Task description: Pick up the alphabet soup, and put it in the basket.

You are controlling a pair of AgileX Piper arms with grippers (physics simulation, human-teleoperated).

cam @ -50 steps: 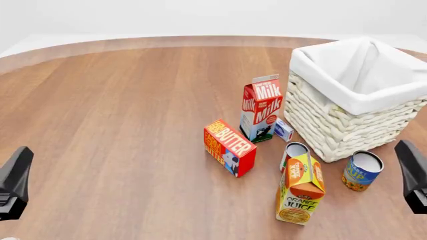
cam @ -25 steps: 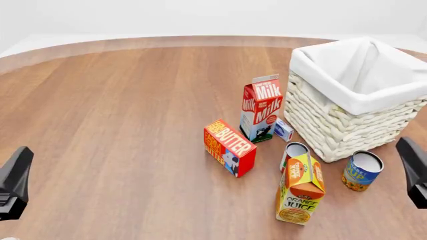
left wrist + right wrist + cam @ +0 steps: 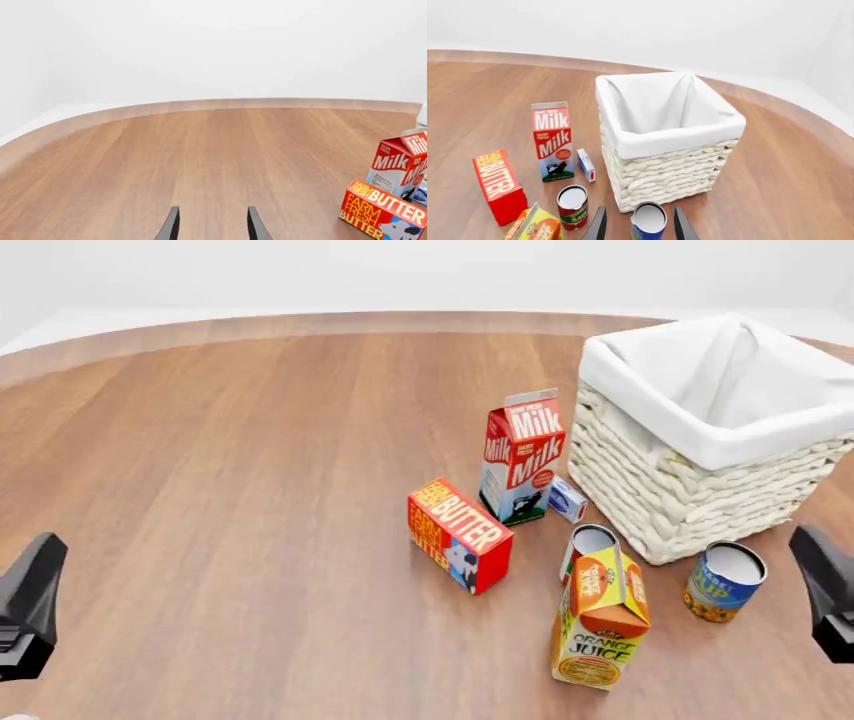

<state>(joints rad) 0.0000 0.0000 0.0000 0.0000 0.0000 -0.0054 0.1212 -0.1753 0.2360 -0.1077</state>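
The alphabet soup (image 3: 725, 582), a small can with a blue and orange-yellow label and a pale top, stands upright on the table just in front of the basket (image 3: 694, 490). The basket is large, woven and cream-white, with a white cloth lining. My right gripper (image 3: 825, 588) is to the right of the can at the view's edge, apart from it. In the right wrist view its open fingers (image 3: 598, 225) frame the can (image 3: 648, 220) lying ahead, with the basket (image 3: 667, 170) behind. My left gripper (image 3: 30, 602) is far left; its fingers (image 3: 172, 226) are open and empty.
An orange juice carton (image 3: 601, 618) stands left of the soup, with a red-labelled can (image 3: 587, 542) behind it. A butter box (image 3: 458, 535), a milk carton (image 3: 523, 455) and a small blue-white box (image 3: 567, 500) stand left of the basket. The table's curved far edge (image 3: 334, 325) lies beyond.
My right gripper has shifted slightly at the right edge of the front view. The left gripper and all objects are unmoved.
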